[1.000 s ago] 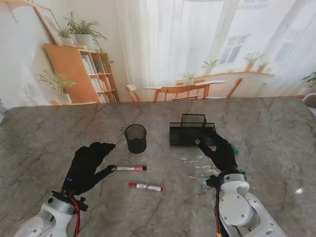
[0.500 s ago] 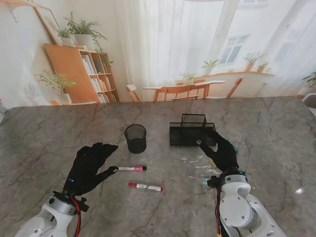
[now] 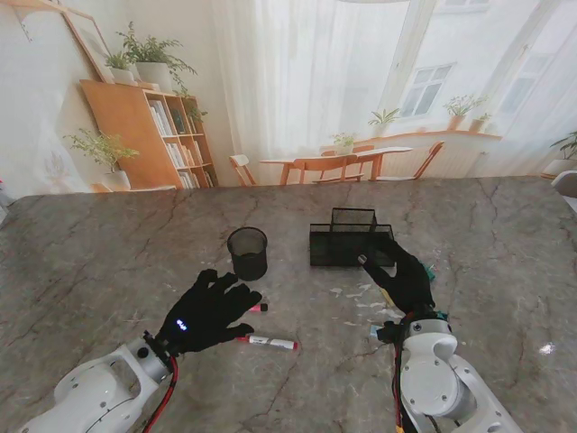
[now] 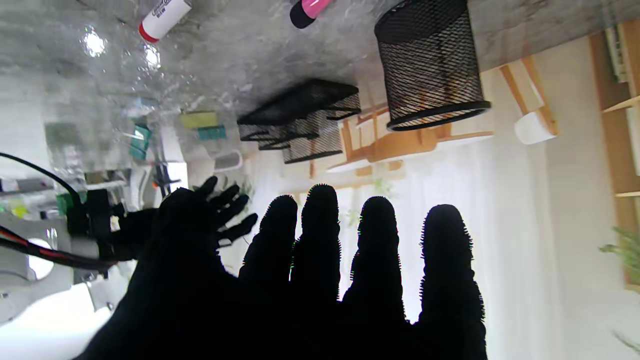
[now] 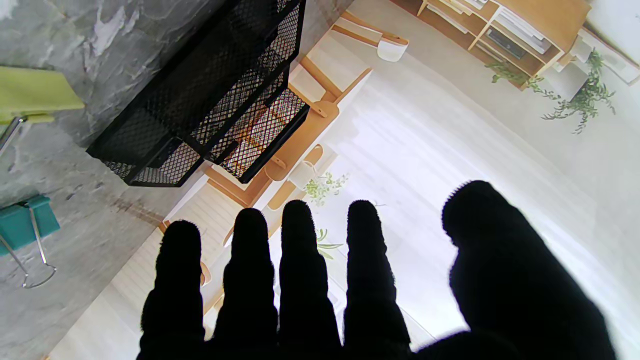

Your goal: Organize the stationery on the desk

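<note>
Markers are my worry: my left robot hand (image 3: 209,311), fingers spread and holding nothing, hovers over the pink marker (image 3: 260,308), with the red marker (image 3: 270,342) just beside; a clumsy descent could roll either away across the surface (image 3: 90,253). My right robot hand (image 3: 404,278) hangs released by the mesh organizer (image 3: 350,242).

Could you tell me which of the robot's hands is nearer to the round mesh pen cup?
Left. The left hand hovers over the markers just nearer to me than the pen cup; the right hand is farther right, by the rectangular mesh organizer.

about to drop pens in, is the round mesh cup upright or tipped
Upright. The round mesh cup stands on its base with its open rim up, on the table beside the mesh organizer.
</note>
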### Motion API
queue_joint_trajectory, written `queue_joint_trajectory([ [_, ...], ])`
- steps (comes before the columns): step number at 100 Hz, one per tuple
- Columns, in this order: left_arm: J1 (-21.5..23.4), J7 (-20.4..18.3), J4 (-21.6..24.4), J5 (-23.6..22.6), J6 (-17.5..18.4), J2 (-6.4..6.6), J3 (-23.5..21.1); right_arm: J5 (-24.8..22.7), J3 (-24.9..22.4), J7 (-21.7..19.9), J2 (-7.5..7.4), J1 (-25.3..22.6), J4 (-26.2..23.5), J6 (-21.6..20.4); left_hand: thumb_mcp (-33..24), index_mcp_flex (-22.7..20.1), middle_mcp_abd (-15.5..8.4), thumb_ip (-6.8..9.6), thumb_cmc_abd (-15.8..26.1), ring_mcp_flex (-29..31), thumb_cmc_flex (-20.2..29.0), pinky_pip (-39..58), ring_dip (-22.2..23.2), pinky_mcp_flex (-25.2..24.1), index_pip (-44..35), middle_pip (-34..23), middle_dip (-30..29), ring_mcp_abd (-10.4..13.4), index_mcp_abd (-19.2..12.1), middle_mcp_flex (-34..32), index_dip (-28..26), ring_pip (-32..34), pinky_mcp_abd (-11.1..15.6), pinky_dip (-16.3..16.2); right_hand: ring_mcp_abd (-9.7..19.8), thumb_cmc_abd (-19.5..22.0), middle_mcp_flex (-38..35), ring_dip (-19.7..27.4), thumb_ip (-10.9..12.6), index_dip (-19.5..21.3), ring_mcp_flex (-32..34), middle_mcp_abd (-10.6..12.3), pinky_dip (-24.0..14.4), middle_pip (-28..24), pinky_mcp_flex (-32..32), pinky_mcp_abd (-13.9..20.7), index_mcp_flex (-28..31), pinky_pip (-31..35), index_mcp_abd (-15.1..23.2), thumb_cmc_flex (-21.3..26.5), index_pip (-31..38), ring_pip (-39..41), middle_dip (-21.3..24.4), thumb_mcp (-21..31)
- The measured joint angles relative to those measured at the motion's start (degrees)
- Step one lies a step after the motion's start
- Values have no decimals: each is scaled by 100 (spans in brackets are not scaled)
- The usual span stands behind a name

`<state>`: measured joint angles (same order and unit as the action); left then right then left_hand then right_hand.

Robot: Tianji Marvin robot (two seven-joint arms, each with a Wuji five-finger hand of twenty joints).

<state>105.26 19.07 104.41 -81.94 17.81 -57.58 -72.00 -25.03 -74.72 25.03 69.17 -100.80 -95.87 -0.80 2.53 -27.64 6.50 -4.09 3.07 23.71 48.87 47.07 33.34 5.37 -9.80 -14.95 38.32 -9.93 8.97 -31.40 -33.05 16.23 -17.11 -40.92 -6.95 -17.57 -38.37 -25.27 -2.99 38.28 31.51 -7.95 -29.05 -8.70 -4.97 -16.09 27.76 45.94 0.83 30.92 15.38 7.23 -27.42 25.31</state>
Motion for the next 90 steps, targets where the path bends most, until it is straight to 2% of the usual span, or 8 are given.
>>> queue_joint_trajectory([
  [11, -361, -189, -152, -84, -199, 59, 386, 10, 0, 31, 7, 0, 0, 7, -8, -158, 44, 0, -124, 2, 0, 290, 204, 116, -83, -283, 144, 1, 73, -53, -132, 281, 157, 0, -2, 1, -69, -1, 0, 0, 0, -27, 0, 0, 0, -1, 1, 43, -3, 0, 1, 0, -19, 0],
  [14, -444, -218, -199, -123, -290, 68, 480, 10, 0, 40, 9, 0, 0, 9, -7, -158, 48, 0, -282, 2, 0, 355, 233, 136, -106, -361, 166, -15, 79, -53, -150, 354, 164, 0, -2, 2, -69, -1, 0, 0, 0, -27, 0, 0, 0, -1, 1, 47, -4, 0, 2, 0, -19, 0],
  [39, -1001, -591, -589, -295, -580, 105, 1033, 37, -4, 89, 26, -8, -22, 53, -7, -217, 52, 0, -426, 2, 139, 706, 387, 199, -390, -842, 285, -108, 99, -53, -515, 836, 351, 0, -4, 69, -73, -1, 0, 0, 0, -30, 0, -1, 0, -8, 6, 67, -6, 0, 5, 1, -20, 0],
  [62, -1432, -863, -977, -354, -784, 130, 1372, 99, -4, 92, 36, -12, -44, 80, -7, -223, 110, 0, -426, -2, 275, 922, 438, 199, -522, -1096, 403, -194, 153, -53, -656, 1073, 408, 2, -5, 69, -74, -3, 0, 0, 0, -33, 0, -1, 0, -51, 7, 77, -44, 0, 7, 3, -22, 0],
  [78, -1536, -1172, -984, -456, -796, 156, 1440, 108, -3, 91, 38, -12, -47, 81, -31, -307, 152, 0, -427, -3, 343, 995, 475, 199, -524, -1173, 406, -250, 216, -53, -660, 1182, 413, 3, -6, 69, -75, -4, 0, 0, 0, -34, 0, -1, 0, -53, 8, 85, -47, 0, 7, 4, -22, -1],
  [90, -1702, -1259, -1091, -429, -832, 167, 1588, 188, 2, 66, 39, -8, -48, 80, -31, -335, 152, 0, -427, -4, 343, 1055, 476, 199, -515, -1224, 406, -252, 222, -50, -721, 1236, 419, 5, -8, 69, -132, -9, 0, 0, 0, -48, 0, -1, 0, -55, 76, 111, -52, 0, 18, 4, -22, -1],
])
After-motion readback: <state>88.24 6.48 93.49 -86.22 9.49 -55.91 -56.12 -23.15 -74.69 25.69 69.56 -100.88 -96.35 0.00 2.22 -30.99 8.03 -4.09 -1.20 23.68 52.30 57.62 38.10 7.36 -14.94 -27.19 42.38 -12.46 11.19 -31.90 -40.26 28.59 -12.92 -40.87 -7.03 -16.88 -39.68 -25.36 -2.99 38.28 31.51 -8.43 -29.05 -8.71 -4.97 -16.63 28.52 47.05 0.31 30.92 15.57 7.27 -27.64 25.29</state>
